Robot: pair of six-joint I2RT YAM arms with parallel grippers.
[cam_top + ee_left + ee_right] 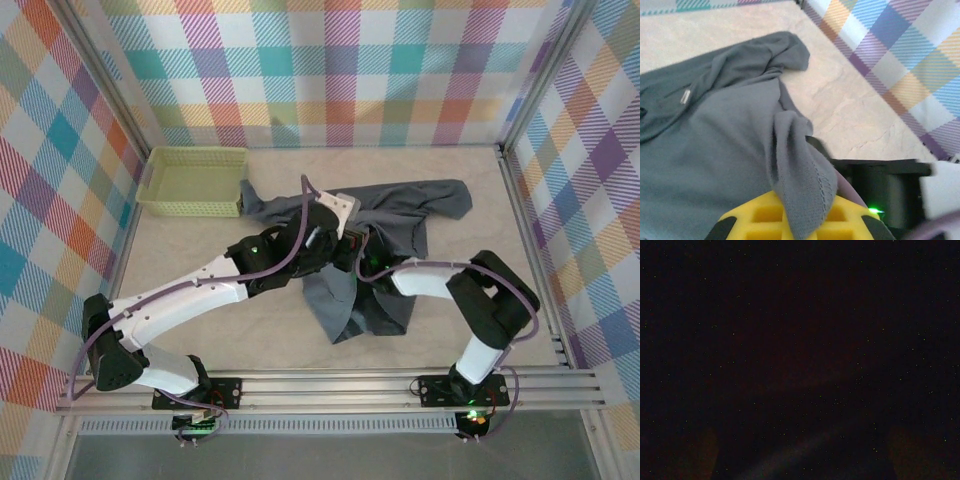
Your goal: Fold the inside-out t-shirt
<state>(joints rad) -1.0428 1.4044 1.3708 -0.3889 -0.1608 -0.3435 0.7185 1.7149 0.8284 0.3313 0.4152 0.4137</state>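
Observation:
The inside-out t-shirt (400,215) lies crumpled across the middle of the table, slate blue-grey, one part stretching to the back right and another hanging toward the front. My left gripper (343,222) is over its middle. In the left wrist view a lifted fold of the t-shirt (800,175) is pinched between the yellow jaws of the left gripper (802,220), which is shut on it. My right arm (430,278) reaches in from the right, and its end goes under the cloth beside the left wrist. The right wrist view is almost black, as if covered by cloth.
A pale yellow-green mesh basket (193,180) stands at the back left, next to the shirt's left end. Plaid walls close the table on three sides. The two arms cross closely at the shirt's middle.

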